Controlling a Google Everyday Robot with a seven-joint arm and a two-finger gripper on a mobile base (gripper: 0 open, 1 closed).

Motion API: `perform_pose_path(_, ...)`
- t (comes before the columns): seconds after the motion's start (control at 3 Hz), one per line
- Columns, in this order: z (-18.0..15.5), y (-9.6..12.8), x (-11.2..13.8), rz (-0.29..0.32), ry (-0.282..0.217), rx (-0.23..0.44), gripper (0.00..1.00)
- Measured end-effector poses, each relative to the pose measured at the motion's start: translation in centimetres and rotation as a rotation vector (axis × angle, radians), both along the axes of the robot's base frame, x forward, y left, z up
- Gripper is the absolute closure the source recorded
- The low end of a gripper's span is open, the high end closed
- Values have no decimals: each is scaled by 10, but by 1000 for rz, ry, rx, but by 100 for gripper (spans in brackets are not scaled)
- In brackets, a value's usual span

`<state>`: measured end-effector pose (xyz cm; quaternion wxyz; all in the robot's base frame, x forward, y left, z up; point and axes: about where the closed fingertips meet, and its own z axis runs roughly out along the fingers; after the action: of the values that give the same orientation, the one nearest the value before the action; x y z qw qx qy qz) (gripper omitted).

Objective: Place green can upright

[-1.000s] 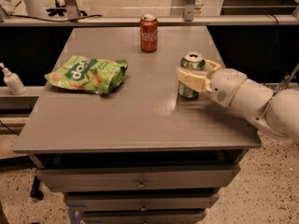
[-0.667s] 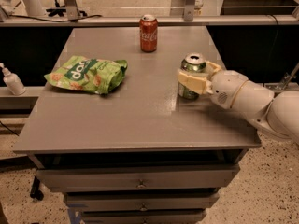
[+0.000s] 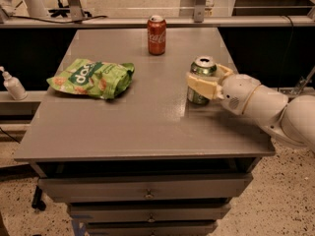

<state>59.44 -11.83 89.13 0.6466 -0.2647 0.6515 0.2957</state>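
The green can (image 3: 201,71) stands upright on the grey table (image 3: 123,122), right of the middle, its silver pull-tab top facing up. My gripper (image 3: 203,81) comes in from the right on a white arm, and its cream fingers (image 3: 198,86) wrap around the can's body at mid height. The can's base rests on the table top.
A red cola can (image 3: 156,35) stands upright at the back middle. A flat green crinkly snack bag (image 3: 92,78) lies on the left half. A white bottle (image 3: 13,84) sits on a ledge off the table's left edge. Drawers are below the front edge.
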Motion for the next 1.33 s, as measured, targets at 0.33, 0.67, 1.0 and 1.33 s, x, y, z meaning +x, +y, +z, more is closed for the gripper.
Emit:
perform_pose_path(0.33, 0, 0, 0, 0, 0, 0, 12)
perform_pose_path(0.67, -3, 1, -4, 24, 4, 1, 0)
perform_pose_path(1.0, -3, -2, -8, 45, 5, -9, 0)
perform_pose_path(1.33, 9, -19, -12, 63, -7, -43, 0)
